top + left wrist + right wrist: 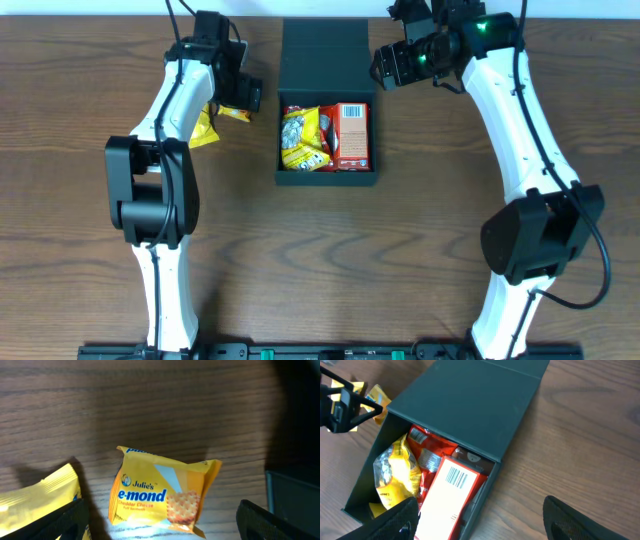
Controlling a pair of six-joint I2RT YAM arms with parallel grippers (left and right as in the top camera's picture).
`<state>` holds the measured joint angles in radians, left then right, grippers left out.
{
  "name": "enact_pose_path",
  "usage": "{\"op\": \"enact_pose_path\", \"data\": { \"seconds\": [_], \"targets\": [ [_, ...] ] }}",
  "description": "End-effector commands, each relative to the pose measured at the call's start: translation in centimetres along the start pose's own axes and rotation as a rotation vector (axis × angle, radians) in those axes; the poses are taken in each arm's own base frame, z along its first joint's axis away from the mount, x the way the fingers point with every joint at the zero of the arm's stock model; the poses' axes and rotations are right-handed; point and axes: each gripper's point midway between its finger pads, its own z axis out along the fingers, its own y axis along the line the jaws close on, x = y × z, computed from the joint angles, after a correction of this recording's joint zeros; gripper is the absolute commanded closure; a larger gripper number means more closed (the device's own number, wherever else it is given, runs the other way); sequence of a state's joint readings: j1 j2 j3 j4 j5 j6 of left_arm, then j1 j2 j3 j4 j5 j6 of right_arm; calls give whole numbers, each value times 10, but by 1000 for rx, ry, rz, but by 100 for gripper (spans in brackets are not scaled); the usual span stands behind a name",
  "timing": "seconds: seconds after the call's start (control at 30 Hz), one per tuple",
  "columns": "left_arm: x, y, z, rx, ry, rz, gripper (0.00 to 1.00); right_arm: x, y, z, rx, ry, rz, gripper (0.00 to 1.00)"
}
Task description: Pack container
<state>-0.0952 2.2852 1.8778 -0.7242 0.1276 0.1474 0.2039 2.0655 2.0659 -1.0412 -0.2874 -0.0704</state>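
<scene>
**Left gripper** [161, 512]: jaws released and spread wide, holding nothing. 1 yellow Julie's biscuit packet [161, 492] lies flat on the table [150, 405] between the 2 fingers [60, 522]. It seems untouched by either, though the fingertips are dark and cut off at the edge of the left wrist view. 1 more yellow packet [35, 497] lies just outside 1 finger, partly hidden by it. A dark corner of the container shows beyond the other finger.

**Right gripper** [480, 507]: jaws released, empty, raised beside the container's open lid.

**Container** [465, 405]: matte black, standing on the table between the 2 grippers. Its flap lid is thrown open and lies flat on the side near the right jaws.

**Contents**, directly ahead of the right jaws:
- 1 red-orange carton [451, 495], barcode up.
- 1 yellow-and-silver packet [395, 470], touching the carton's side.
- 1 red packet [432, 449], partly covered by both, toward the hinge.
</scene>
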Motion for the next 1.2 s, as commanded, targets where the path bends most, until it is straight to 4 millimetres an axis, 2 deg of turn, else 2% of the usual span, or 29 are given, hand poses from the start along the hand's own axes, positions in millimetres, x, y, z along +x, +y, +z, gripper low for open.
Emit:
{"op": "enact_pose_path", "data": {
  "seconds": [0.0,0.2,0.7,0.77,0.8,0.93,1.03,1.17],
  "targets": [
    [7,2,14,-2,28,42,5,-4,-1,-10,5,-18,-15,20],
    [5,3,21,-3,18,70,5,-4,-1,-10,5,-16,-14,20],
    [18,3,40,4,67,93,4,-2,-1,-10,4,-9,-12,20],
    [19,3,41,4,69,93,0,-2,-1,-10,4,-9,-12,20],
    [19,3,41,5,70,93,12,-2,-1,-10,4,-10,-12,20],
    [20,3,42,5,73,92,30,-2,-1,-10,4,-10,-12,20],
    [20,3,42,5,73,91,38,-2,-1,-10,4,-9,-12,20],
    [17,3,39,2,64,42,39,-2,-2,-10,5,-10,-12,20]
  ]
}}
